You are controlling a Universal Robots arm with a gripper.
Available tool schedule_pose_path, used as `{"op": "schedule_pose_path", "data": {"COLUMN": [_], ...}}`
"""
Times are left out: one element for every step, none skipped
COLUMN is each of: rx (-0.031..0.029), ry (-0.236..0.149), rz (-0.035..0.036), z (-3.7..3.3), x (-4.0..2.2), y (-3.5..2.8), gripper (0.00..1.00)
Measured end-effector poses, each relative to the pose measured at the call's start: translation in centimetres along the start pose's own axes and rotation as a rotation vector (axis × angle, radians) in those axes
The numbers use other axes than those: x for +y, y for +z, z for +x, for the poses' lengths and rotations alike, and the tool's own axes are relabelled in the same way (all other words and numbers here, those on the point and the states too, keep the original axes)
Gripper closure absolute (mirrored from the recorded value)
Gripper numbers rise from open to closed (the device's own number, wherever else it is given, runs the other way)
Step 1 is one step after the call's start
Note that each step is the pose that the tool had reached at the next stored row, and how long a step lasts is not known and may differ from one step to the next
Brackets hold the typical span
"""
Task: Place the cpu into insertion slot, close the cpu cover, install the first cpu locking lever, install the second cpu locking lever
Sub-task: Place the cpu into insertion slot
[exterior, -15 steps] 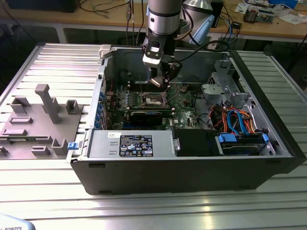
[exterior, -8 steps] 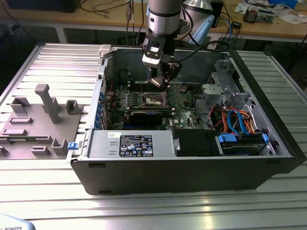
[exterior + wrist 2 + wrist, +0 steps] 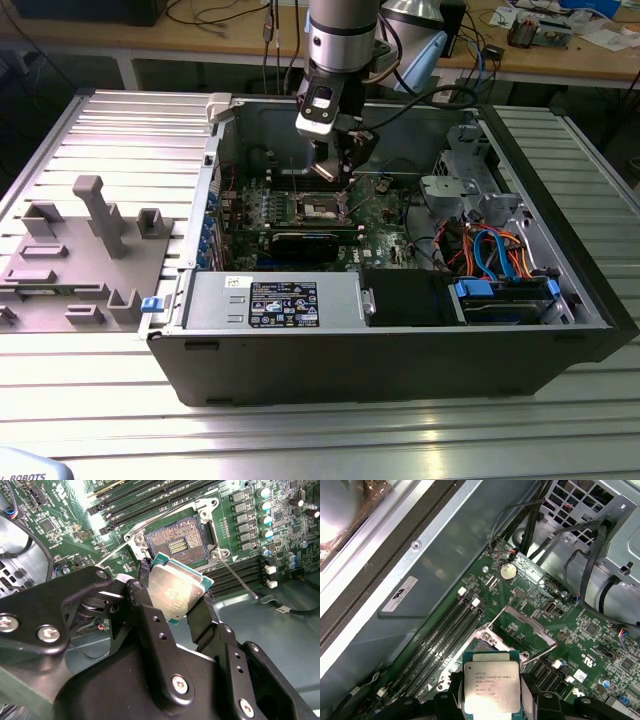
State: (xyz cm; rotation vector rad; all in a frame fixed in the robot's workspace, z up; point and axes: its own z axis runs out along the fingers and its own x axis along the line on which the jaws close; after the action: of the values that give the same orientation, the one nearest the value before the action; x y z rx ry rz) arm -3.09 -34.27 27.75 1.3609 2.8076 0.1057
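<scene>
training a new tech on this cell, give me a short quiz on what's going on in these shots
1. True or false: the cpu already sits in the insertion slot.
2. What is the gripper shut on? A) a memory stick B) the cpu C) nothing
3. Fill in: the grey fixture block lies to the exterior view's ____ of the computer case.

Key: 1 false, the cpu is held clear of the bare slot; 2 B; 3 left.
</scene>
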Motion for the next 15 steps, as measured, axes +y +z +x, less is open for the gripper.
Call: {"op": "schedule_pose_path", "data": {"rx": [-0.0002,-0.0003,-0.0004,-0.0005,-0.0007,-0.0007,-0.0007,-0.0009,-0.0009,-0.0010,-0.0012,-0.0014,-0.0014,-0.0015,-0.0016], "ry": [0.002,0.004,0.006,0.008,0.009,0.010,0.011,0.012,0.013,0.015,0.017,0.019,0.020,0.021,0.022], "rz": [0.0000,0.0000,0.0000,-0.0001,-0.0001,-0.0001,-0.0001,-0.0001,-0.0001,-0.0002,-0.0002,-0.0002,-0.0002,-0.0002,-0.0002], "z": [0.00,0.00,0.00,0.00,0.00,0.00,0.00,0.00,0.00,0.00,0.00,0.00,0.00,0.00,0.00], "x": [0.00,0.00,0.00,0.00,0.00,0.00,0.00,0.00,0.00,0.00,0.00,0.00,0.00,0.00,0.00], "y": [0.00,0.00,0.00,0.01,0.01,0.01,0.01,0.01,0.01,0.02,0.02,0.02,0.02,0.02,0.02], "gripper": [0.45,0.45,0.45,0.45,0.45,0.45,0.45,0.45,0.45,0.45,0.45,0.45,0.45,0.45,0.45]}}
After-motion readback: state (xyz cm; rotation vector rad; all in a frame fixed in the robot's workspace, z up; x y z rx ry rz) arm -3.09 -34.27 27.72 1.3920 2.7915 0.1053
